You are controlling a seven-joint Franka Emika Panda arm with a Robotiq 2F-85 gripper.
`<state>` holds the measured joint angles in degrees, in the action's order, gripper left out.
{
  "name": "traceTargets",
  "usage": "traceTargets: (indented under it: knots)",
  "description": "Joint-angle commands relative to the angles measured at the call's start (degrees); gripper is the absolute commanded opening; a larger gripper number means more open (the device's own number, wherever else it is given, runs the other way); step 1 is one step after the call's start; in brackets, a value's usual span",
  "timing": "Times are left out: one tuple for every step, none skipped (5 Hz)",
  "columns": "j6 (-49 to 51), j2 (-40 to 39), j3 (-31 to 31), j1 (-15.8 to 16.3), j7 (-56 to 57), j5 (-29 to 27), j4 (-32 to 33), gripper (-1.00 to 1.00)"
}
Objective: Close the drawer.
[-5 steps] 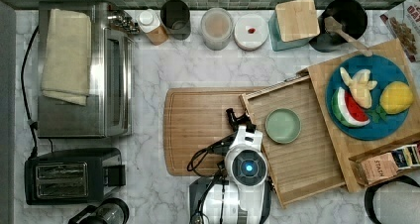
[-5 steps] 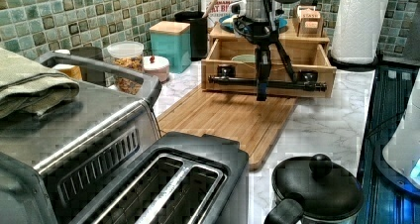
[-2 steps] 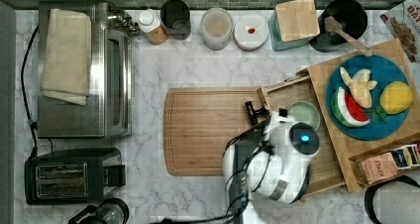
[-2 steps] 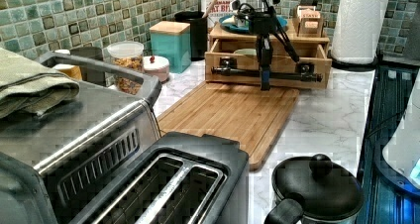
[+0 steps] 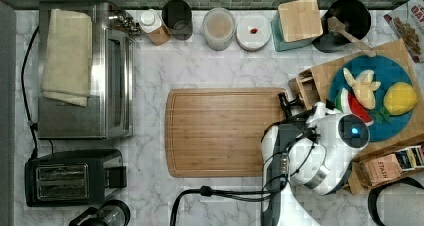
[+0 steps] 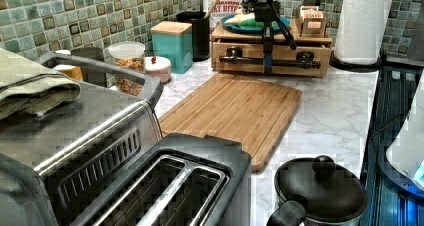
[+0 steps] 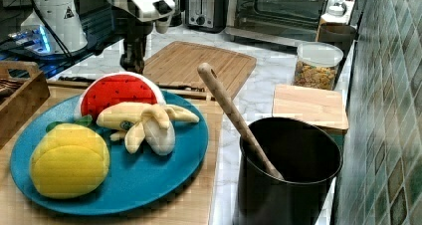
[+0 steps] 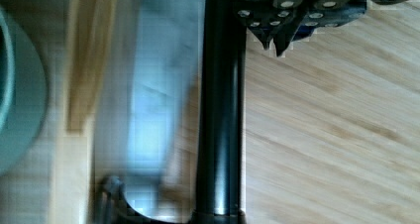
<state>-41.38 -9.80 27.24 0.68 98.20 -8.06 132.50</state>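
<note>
One board (image 6: 235,111) lies mid-counter in the left view. Just past its far edge, drawer (image 6: 247,65) sits partly open in stand (image 6: 300,38). Gripper (image 6: 268,70), fingers together, hangs at handle (image 6: 292,62), approx. mid-bar.

1 cutting board (image 5: 225,131), 1 toaster (image 5: 72,178), 1 blue plate (image 5: 395,128), 3 plush fruits

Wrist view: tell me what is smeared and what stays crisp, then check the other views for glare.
Wrist view: the drawer side is smeared by motion blur, while the black handle bar and the cutting board grain read sharper. Top view: evenly lit, with the toaster oven metal showing soft sheen. Left view: the near toaster is sharp, in focus.
</note>
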Motion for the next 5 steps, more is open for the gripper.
traceTargets:
  knots:
    - [-20.2,1.2,5.4,-2.5,-6.1,2.6,-4.5,-1.0]
    - [-20.9,-0.5,6.1,-2.3,-8.3,4.0,-5.9,-1.0]
    - [-20.9,-0.5,6.3,-2.2,-8.3,3.9,-5.9,-1.0]
    - [-20.9,-0.5,6.2,-2.3,-8.3,4.0,-5.9,-1.0]
    - [-20.9,-0.5,6.1,-2.4,-8.4,4.0,-5.9,-1.0]
